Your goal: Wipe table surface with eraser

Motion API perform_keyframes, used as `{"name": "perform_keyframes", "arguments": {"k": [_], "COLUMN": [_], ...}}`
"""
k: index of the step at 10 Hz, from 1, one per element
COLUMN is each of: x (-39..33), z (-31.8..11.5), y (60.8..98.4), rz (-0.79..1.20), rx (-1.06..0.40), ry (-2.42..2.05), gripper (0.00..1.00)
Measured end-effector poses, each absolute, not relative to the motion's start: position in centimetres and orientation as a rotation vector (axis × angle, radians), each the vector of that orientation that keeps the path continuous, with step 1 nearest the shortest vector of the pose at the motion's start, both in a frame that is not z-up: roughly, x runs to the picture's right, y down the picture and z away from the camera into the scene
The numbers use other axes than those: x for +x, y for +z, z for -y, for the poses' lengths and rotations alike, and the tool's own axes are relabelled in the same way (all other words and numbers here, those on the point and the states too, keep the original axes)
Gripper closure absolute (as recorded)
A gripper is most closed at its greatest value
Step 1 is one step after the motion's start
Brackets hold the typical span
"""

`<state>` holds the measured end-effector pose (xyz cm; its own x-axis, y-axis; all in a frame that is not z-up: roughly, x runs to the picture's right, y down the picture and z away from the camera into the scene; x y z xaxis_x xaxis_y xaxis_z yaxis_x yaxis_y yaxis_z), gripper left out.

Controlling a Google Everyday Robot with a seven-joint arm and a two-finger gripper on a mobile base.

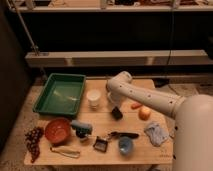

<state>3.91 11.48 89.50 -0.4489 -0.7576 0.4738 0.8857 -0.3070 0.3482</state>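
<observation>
The light tan tabletop (135, 150) fills the lower middle of the camera view. My white arm reaches in from the right and bends down to the table's middle. My gripper (115, 111) points down, right of a white cup (93, 98). It is shut on the small black eraser (116, 114), which rests on the tabletop. An orange fruit (145, 113) lies just right of the gripper.
A green tray (60, 95) stands at the back left. In front lie a red bowl (57, 131), grapes (33, 140), a grey-blue block (80, 126), a black clip (101, 144), a long black tool (126, 135), a blue cup (125, 145) and a cloth (156, 134).
</observation>
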Motion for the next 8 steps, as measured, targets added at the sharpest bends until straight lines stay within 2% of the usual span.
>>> {"name": "perform_keyframes", "arguments": {"k": [4,8], "x": [1.3,1.6], "z": [-13.0,-14.5], "y": [87.4,84.9], "rz": [0.769,0.793], "rx": [-0.275,-0.286], "ry": [-2.02,-2.055], "gripper": [1.0,1.0]}}
